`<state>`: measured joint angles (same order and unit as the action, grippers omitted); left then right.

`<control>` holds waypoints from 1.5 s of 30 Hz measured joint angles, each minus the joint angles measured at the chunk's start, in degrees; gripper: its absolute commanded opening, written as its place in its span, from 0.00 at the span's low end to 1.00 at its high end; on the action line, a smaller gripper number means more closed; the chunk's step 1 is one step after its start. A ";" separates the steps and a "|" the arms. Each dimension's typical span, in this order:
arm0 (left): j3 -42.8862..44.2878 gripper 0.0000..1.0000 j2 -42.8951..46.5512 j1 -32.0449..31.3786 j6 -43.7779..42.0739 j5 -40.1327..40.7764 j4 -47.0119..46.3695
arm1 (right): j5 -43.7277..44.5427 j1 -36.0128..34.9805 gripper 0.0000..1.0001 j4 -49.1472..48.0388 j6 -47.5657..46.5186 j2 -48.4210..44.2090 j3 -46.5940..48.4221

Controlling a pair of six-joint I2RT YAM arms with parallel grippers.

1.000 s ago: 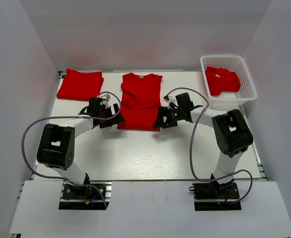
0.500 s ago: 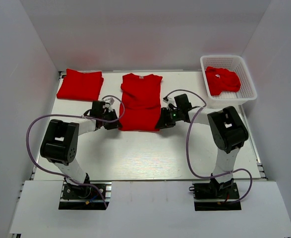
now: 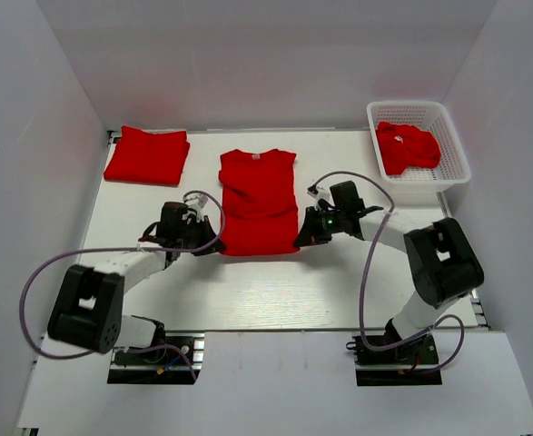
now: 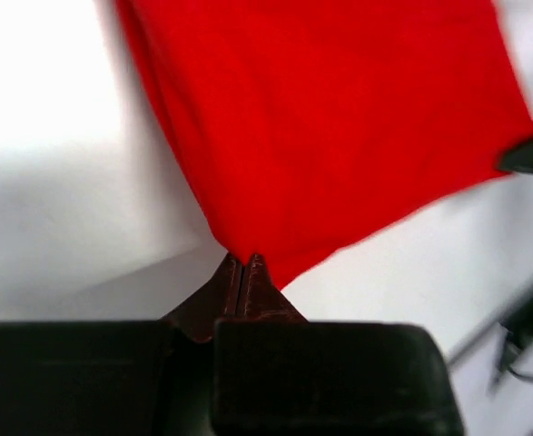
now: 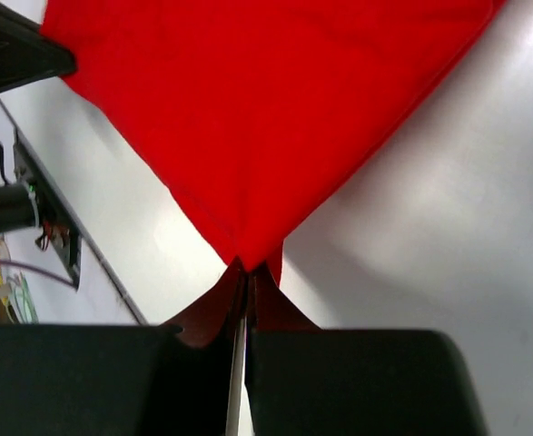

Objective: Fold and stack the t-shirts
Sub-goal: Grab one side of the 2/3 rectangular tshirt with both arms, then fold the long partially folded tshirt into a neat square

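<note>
A red t-shirt (image 3: 258,200) lies flat mid-table, sleeves folded in, collar toward the back. My left gripper (image 3: 213,245) is shut on its near left hem corner, and the left wrist view shows the cloth (image 4: 339,136) pinched at the tips (image 4: 241,262). At the near right hem corner my right gripper (image 3: 300,242) is shut on the same shirt, with the cloth (image 5: 266,118) pinched at its tips (image 5: 248,270). A folded red t-shirt (image 3: 147,155) rests at the back left. A crumpled t-shirt (image 3: 408,146) sits in the basket.
The white mesh basket (image 3: 448,175) stands at the back right corner of the white table. White walls close in the left, back and right sides. Purple cables loop from both arms over the table.
Both grippers went from open to shut on the hem corners. The arms have drawn back toward the near edge, pulling the middle shirt nearer with them.
</note>
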<state>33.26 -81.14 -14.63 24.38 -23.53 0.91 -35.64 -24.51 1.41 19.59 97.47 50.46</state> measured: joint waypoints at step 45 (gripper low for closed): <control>36.44 0.00 -8.66 -2.34 9.99 23.02 19.02 | 2.21 5.73 0.00 18.16 -2.36 8.87 33.48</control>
<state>69.69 -89.80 -16.97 34.37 -0.51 19.92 -33.43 -18.79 19.57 17.23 106.34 83.94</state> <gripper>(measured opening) 0.020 0.009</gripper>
